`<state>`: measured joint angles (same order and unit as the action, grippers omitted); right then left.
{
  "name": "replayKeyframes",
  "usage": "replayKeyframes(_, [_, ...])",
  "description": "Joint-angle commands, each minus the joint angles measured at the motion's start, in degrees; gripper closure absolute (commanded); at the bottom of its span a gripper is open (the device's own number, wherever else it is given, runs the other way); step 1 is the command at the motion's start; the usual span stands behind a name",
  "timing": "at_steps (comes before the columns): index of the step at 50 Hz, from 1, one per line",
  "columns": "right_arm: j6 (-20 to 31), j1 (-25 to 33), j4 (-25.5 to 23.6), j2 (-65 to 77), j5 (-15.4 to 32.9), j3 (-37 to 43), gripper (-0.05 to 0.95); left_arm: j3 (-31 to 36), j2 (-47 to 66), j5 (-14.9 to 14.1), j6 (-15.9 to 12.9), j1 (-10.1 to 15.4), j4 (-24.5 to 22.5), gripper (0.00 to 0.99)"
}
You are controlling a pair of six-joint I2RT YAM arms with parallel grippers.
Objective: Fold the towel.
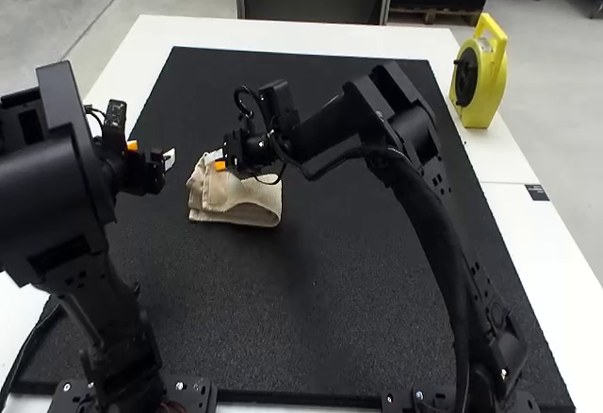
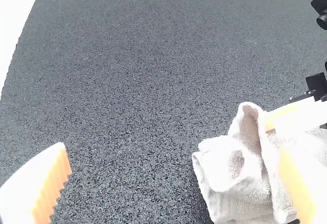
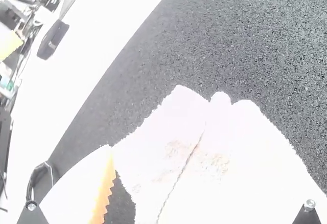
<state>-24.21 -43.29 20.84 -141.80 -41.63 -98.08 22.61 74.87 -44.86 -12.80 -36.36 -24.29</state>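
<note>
Black mat (image 1: 320,338) backs the work; at left, the left gripper (image 1: 151,152) stands wide near the folded towel (image 1: 247,209), likely to take its edge. The right gripper (image 1: 217,160) touches the towel's far left part, perhaps steadying layers; whether it grips, I cannot tell.

A white table (image 1: 537,243) bears a broad black mat (image 1: 358,286), on which a beige towel (image 1: 247,207) lies folded in uneven layers, directly at the right gripper (image 1: 221,160). On the white surface beyond the mat's edge, well to that gripper's right, a yellow reel (image 1: 494,78) stands upright, near a small dark patch (image 1: 537,192).
</note>
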Motion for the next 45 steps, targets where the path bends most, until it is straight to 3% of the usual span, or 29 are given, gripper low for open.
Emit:
replayKeyframes(1, [1.71,-0.22,-0.19,6.45,0.93,-1.58,0.40,0.06,-1.13,-0.75,-0.65,0.06,-0.67,0.036])
replayKeyframes(13, [2.85,-0.04,-3.26,8.99,1.72,-1.41,0.35,0.42,-1.13,-0.67,-0.39,0.06,-1.11,0.034])
replayKeyframes(37, [17.61,0.31,-27.43,15.41,2.87,0.88,0.36,0.86,-1.13,-0.49,0.49,1.03,-1.46,0.034])
replayKeyframes(45, [19.81,0.31,-31.04,16.38,2.69,0.96,0.36,0.68,-1.57,-0.49,1.55,2.35,-1.55,0.036])
